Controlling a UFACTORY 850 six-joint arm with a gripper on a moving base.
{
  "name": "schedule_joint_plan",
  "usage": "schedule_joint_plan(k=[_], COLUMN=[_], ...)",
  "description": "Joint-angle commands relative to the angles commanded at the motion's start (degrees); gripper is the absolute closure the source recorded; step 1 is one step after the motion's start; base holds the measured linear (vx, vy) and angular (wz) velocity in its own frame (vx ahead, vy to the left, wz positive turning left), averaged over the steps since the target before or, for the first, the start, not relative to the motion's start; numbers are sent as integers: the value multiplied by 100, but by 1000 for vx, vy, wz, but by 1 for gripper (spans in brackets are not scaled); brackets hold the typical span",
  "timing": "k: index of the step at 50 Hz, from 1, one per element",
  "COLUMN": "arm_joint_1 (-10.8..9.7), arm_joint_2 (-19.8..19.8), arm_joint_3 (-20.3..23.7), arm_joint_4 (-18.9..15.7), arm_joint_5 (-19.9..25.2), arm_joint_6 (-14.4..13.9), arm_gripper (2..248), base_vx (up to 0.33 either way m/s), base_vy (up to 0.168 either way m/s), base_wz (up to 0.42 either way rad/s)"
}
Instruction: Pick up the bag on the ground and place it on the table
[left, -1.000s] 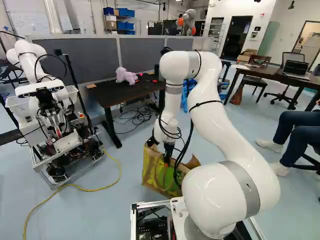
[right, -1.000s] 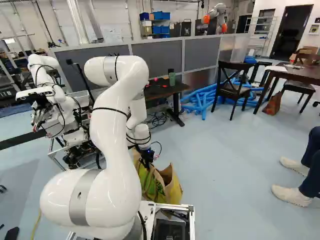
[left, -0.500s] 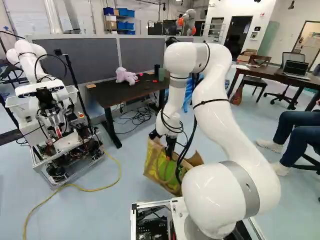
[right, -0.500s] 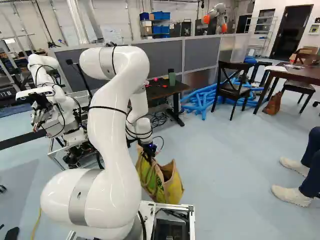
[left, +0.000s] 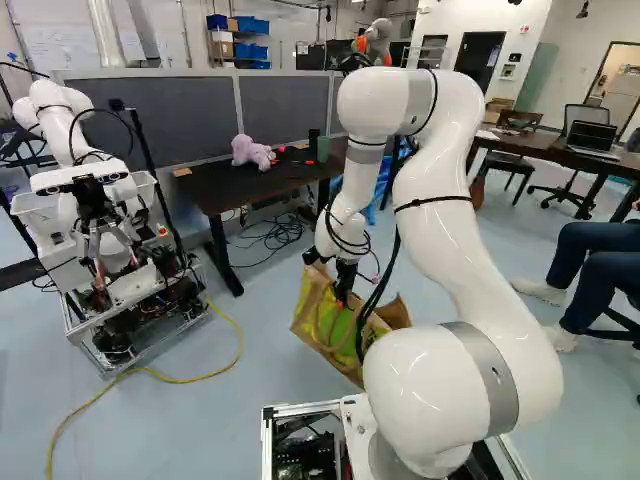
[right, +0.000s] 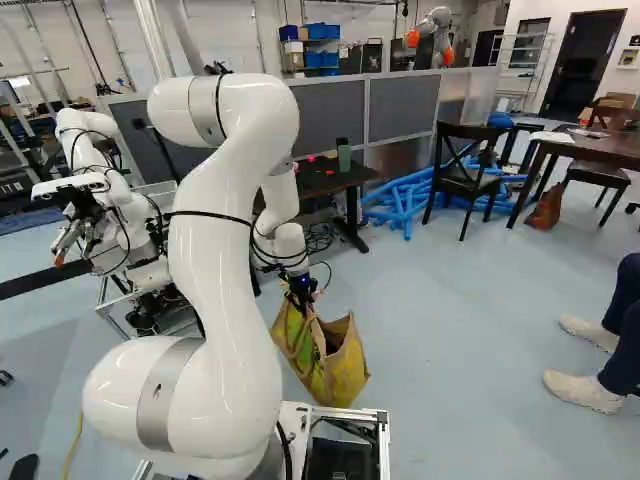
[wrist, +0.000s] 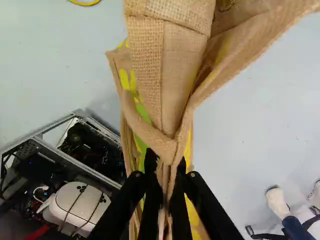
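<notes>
My gripper (left: 345, 290) is low ahead of the base, over the burlap bag with yellow and green print (left: 338, 325). In the wrist view both black fingers of the gripper (wrist: 165, 172) press the bag's tan strap between them, and the bag (wrist: 172, 75) spreads out beyond. The bag (right: 335, 365) looks tilted and its top gapes in the right base view; whether its bottom touches the floor I cannot tell. A black table (left: 235, 185) stands farther ahead, bearing a purple plush toy (left: 252, 151) and small items.
Another robot (left: 110, 240) stands at the left of the left base view, a yellow cable (left: 185, 380) beside it. Grey partitions (right: 400, 110) run behind the black table. Blue tubes (right: 405, 205), a chair (right: 465, 175) and a brown table (right: 600, 148) are farther off; a seated person's legs are at the right.
My arm has risen and shifted slightly rightward in the left base view, drawing the bag up with it in the shut gripper. The other robot's arm has moved a little. The base has stayed put.
</notes>
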Motion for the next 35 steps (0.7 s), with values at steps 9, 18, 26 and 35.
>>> schedule_joint_plan(k=[9,18,26,35], arm_joint_1=[-52,-102,-144,-190], arm_joint_2=[170,334,472,622], arm_joint_3=[-10,-27,-49,-82], arm_joint_4=[92,183,264,355], arm_joint_5=[-100,-200,-289,-388], arm_joint_6=[0,0,0,0], arm_gripper=[224,224,224,224], base_vx=[0,0,0,0], base_vy=[0,0,0,0], base_wz=[0,0,0,0])
